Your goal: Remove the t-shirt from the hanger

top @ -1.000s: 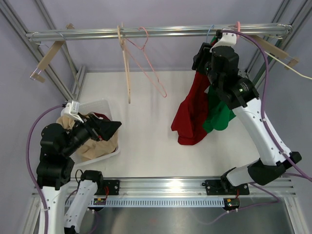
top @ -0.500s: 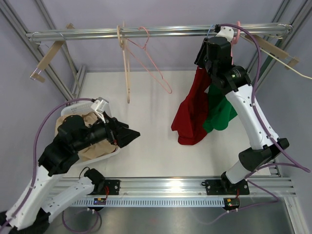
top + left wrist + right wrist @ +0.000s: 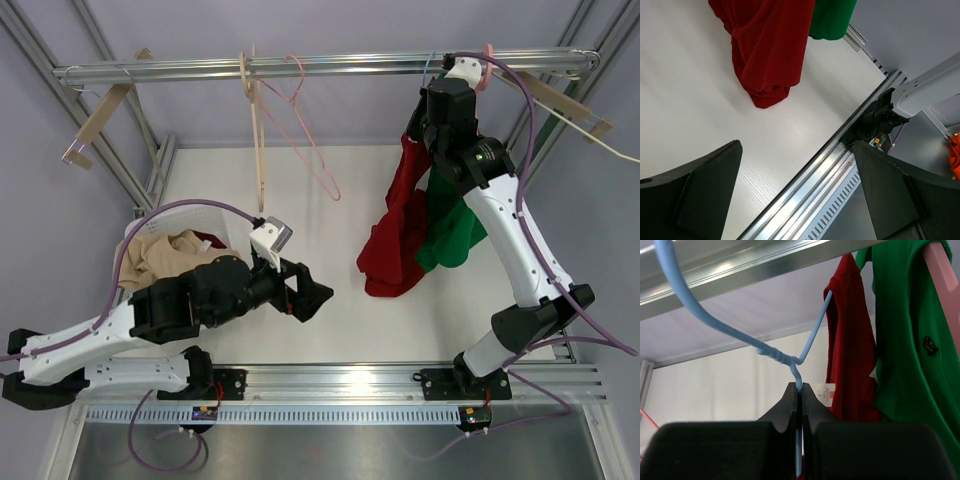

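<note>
A red t-shirt (image 3: pixel 395 235) hangs from a blue wire hanger (image 3: pixel 430 65) hooked on the overhead rail (image 3: pixel 300 65) at the right. My right gripper (image 3: pixel 432 88) is up under the rail. In the right wrist view it (image 3: pixel 799 386) is shut on the blue hanger's neck (image 3: pixel 774 355), just below the twist, with the red t-shirt (image 3: pixel 850 340) beside it. My left gripper (image 3: pixel 312 298) is open and empty high over the table, left of the shirt's hem. The left wrist view shows the gripper (image 3: pixel 795 145) facing the red t-shirt's bottom (image 3: pixel 767 45).
A green t-shirt (image 3: pixel 450 235) hangs on a pink hanger (image 3: pixel 942 275) right behind the red one. An empty wooden hanger (image 3: pixel 258 140) and an empty pink hanger (image 3: pixel 315 150) hang mid-rail. A white basket (image 3: pixel 215 215) of clothes stands at the left. The metal front rail (image 3: pixel 830 170) lies below the left gripper.
My right gripper has come down slightly and closed on the blue hanger's neck. The left arm swung from the basket rightward to the table's middle, gripper still open.
</note>
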Motion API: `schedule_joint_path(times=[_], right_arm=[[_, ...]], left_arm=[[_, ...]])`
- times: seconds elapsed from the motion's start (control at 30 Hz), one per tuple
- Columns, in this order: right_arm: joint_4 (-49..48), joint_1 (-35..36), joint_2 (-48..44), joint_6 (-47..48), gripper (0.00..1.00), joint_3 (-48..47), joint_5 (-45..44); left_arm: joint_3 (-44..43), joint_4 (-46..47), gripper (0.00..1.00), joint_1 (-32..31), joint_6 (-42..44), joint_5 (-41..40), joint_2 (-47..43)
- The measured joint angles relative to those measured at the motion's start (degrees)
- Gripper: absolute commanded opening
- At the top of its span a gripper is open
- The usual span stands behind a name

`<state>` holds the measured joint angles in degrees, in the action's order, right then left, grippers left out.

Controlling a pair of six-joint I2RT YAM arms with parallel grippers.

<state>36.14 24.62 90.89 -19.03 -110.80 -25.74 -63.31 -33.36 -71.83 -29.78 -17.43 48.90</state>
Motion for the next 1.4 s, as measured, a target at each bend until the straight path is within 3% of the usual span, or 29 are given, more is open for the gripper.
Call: schedule_joint_path(times=[0.17, 0.6, 0.83, 1.07, 1.4], right_arm=[[-0.7, -0.3, -0.8, 0.0, 0.00, 0.8, 1.7], [-12.2, -1.0, -13.1, 0.3, 0.00, 9.6, 11.7], [-17.5, -1.0, -21.0, -2.4, 0.00, 25.7, 14.0], [-19.3, -1.0, -30.8, -9.4, 0.00, 44.2, 16.7], [-21.4, 0.8, -40.7, -15.1, 0.00, 44.4, 21.2]], left_arm=[[1.5, 2.2, 0.99, -4.1, 0.1, -4.3, 0.6], [5.2, 7.8, 0.98, -4.5, 0.3, -4.9, 1.0], [5.3, 9.9, 0.99, -4.6, 0.4, -3.3, 2.4], [2.5, 11.7, 0.99, -7.6, 0.9, -0.7, 11.1], [-5.9, 15.3, 0.99, -11.4, 3.0, 0.1, 25.2]])
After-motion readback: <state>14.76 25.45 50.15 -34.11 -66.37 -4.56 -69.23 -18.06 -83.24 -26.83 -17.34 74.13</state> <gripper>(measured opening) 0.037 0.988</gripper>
